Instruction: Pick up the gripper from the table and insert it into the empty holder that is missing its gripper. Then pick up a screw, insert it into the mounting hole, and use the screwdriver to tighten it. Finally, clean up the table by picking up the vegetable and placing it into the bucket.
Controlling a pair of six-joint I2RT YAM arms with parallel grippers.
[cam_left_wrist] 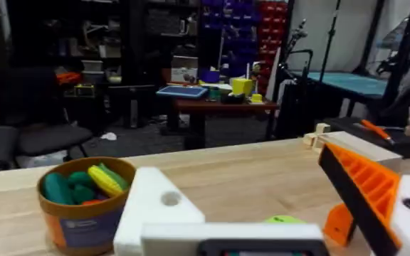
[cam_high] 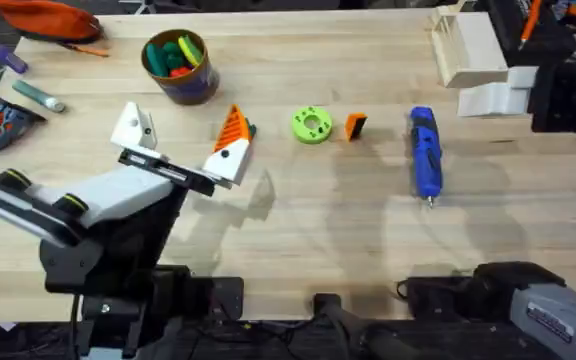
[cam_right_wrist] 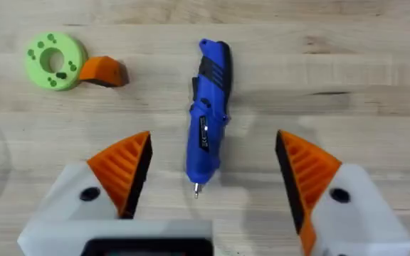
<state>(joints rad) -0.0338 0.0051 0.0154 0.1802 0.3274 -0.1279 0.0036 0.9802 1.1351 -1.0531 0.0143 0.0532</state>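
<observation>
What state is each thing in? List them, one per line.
gripper: loose, lying flat
holder: bare, no finger fitted
screwdriver: lying flat, ungrasped
bucket: upright, holding toy pieces
left pincer: open
right pincer: open, empty

bucket (cam_high: 179, 66) rear-left on table (cam_high: 298, 230) | disc (cam_high: 311, 125) left of gripper (cam_high: 355, 126) | screwdriver (cam_high: 425, 153) right

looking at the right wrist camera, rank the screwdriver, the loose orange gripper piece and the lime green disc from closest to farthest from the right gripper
1. The screwdriver: nearest, its bit end lying between the open right gripper's fingers.
2. The gripper: farther off, lying on the table beside the disc, on the disc's screwdriver side.
3. The lime-green disc: farthest, just beyond the orange piece.
</observation>
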